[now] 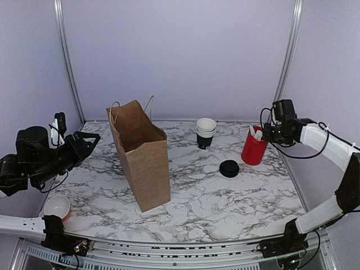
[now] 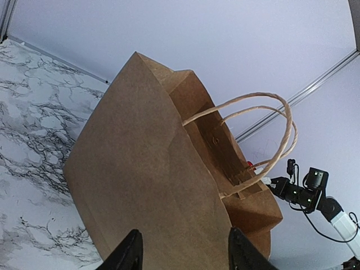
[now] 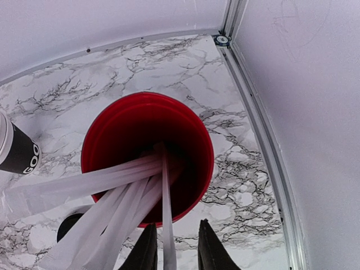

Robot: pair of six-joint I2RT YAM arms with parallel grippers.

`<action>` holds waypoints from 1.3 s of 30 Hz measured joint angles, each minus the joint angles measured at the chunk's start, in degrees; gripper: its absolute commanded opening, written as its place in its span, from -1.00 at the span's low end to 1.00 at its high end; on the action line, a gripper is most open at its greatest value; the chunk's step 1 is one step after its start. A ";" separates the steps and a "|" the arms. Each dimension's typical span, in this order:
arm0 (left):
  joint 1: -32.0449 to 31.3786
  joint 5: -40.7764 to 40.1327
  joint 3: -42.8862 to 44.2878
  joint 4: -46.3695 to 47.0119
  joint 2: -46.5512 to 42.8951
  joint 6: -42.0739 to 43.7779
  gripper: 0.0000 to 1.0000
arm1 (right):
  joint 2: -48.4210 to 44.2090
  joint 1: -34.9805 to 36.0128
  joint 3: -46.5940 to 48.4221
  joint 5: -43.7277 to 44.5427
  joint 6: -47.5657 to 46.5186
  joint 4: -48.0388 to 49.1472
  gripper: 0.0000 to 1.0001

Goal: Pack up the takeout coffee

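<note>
Marbled table (image 1: 225, 202) inside pale walls, with a bag (image 1: 143, 163) standing open left of centre. No lidded cup shows anywhere, and whether one sits hidden in the bag I cannot tell. What I take for the coffee is the cup (image 1: 56, 207) at the near left corner, by the left arm's base. It is white inside with no lid on, and only a reddish sliver of its outer wall shows, so I am not sure of it. A lid (image 1: 229, 168) lies loose right of centre, near a stack (image 1: 206, 133) of black cups and a red cup (image 1: 253, 149) of stirrers (image 3: 101, 185).

Paper like that should be light and thin-walled, easily dented. I would close gently round the middle of the wall and keep it upright, rather than pinch the rim.

Left gripper (image 2: 184, 233) hangs spread and empty, facing the bag's side, above and beyond the cup and well apart from it. Right gripper (image 3: 177, 226) is across the table over the red cup, its fingers narrowly parted. One of the stirrers runs between them, with no clear pinch on it.
</note>
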 measured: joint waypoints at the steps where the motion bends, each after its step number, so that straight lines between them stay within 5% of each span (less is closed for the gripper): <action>1: 0.00 0.00 0.00 0.00 0.07 0.00 0.04 | 0.00 0.00 0.00 0.15 -0.13 0.20 -0.60; 8: 0.00 0.00 0.00 -0.02 0.90 0.00 0.04 | 0.00 0.00 0.00 1.70 -1.33 1.09 -1.00; 24: 0.00 -0.11 0.00 -0.02 1.70 0.22 0.06 | 0.24 1.84 8.74 5.51 -1.92 -3.74 -1.00; 39: 0.00 -1.29 0.07 -0.02 1.70 1.31 0.07 | -0.31 5.92 22.18 9.33 -3.15 -18.62 -1.00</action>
